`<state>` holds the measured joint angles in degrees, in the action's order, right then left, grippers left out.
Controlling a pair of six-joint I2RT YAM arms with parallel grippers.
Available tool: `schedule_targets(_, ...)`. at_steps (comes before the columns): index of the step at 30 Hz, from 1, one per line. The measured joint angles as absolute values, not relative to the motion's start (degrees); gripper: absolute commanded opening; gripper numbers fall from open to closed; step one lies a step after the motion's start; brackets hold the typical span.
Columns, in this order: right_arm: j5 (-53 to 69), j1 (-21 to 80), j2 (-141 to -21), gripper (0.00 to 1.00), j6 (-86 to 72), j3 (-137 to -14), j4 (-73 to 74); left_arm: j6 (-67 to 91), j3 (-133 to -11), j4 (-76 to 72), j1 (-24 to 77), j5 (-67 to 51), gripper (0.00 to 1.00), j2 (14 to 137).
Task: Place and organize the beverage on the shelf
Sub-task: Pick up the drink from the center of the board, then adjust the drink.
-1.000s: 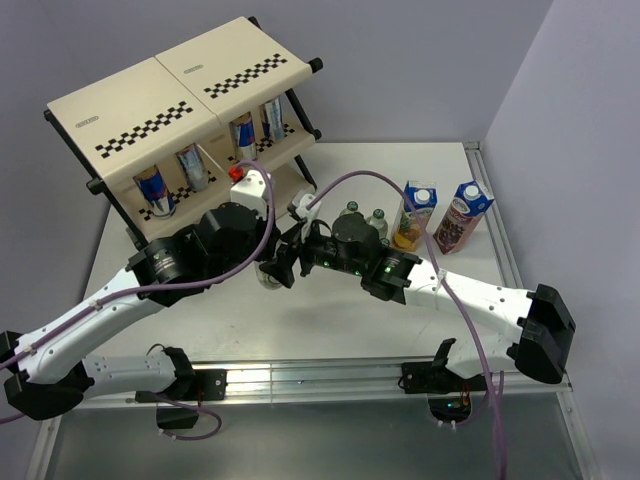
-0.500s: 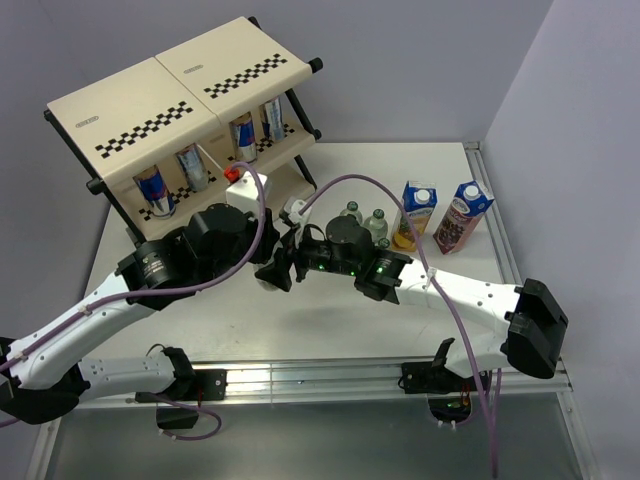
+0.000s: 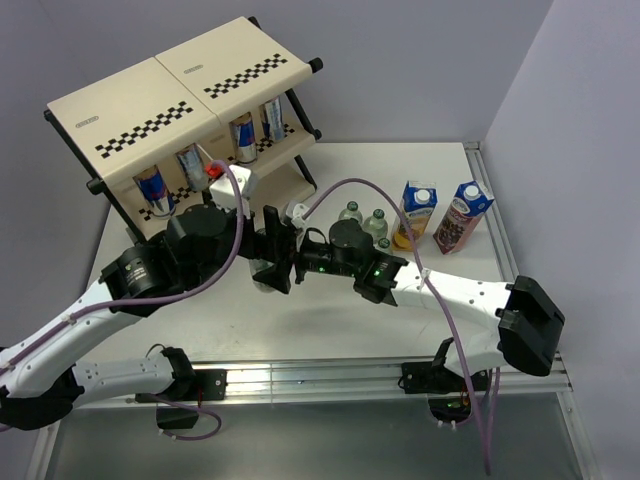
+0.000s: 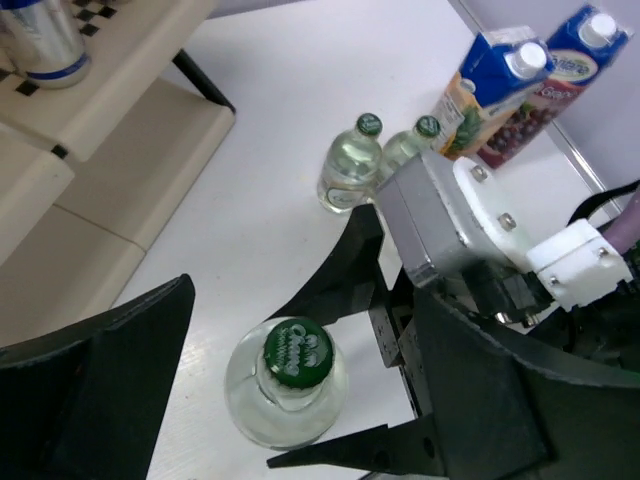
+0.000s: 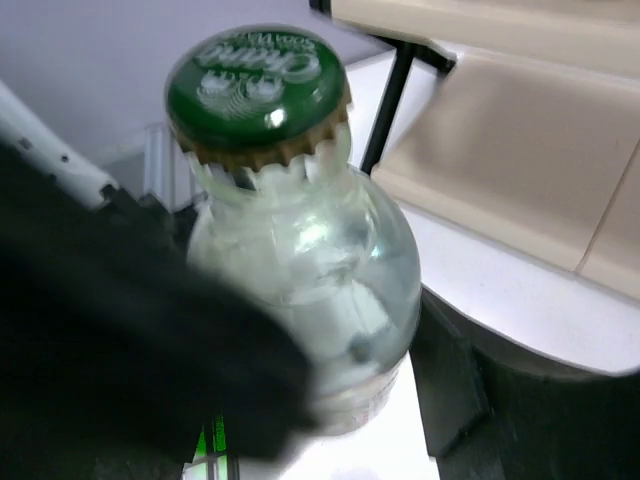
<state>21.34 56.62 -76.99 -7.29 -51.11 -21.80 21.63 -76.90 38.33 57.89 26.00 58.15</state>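
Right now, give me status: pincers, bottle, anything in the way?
Left pincer open, straddling green-capped bottle. Right pincer clamped on that bottle. In the way: left arm, sitting between bottle and shelf.

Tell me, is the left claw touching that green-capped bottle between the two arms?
Apart. The left wrist view shows the left gripper spread wide around the green-capped bottle, with bare table visible between one finger and the glass.

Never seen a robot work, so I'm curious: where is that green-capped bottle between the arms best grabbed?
Probably take the green-capped bottle by its round body, below the narrow neck, coming level from the side: it is upright and widest there. The right tool holds it so, one finger each side.
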Motion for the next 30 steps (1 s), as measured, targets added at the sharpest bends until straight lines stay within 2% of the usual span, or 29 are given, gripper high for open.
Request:
schedule_targets(6, 20.1, 56.4, -79.1, 0.0, -7.6, -51.1, -26.3, 22.5, -78.2, 39.0, 58.3, 29.2, 0.99, 57.7)
schedule_targets(13, 16.5, 55.5, -85.7, 0.0, -5.4, -51.0, -32.6, 30.3, -87.5, 44.8, 58.4, 48.4, 0.99, 58.9)
schedule_targets(17, 12.3, 53.8, -92.7, 0.0, -3.5, -51.0, -35.0, 32.2, -88.9, 46.1, 58.3, 55.8, 0.99, 56.0)
schedule_targets(22, 5.1, 51.0, -101.1, 0.0, -1.2, -51.0, -41.6, 30.7, -85.0, 45.3, 58.2, 59.1, 1.0, 49.9)
schedule_targets(26, -0.3, 49.5, -108.3, 0.0, 0.7, -51.3, -52.4, 27.4, -79.1, 42.1, 58.2, 60.0, 1.0, 45.8)
schedule_targets(30, -3.1, 48.9, -112.6, 0.0, 1.4, -53.4, -55.1, 24.8, -74.2, 40.6, 58.2, 61.2, 0.99, 45.2)
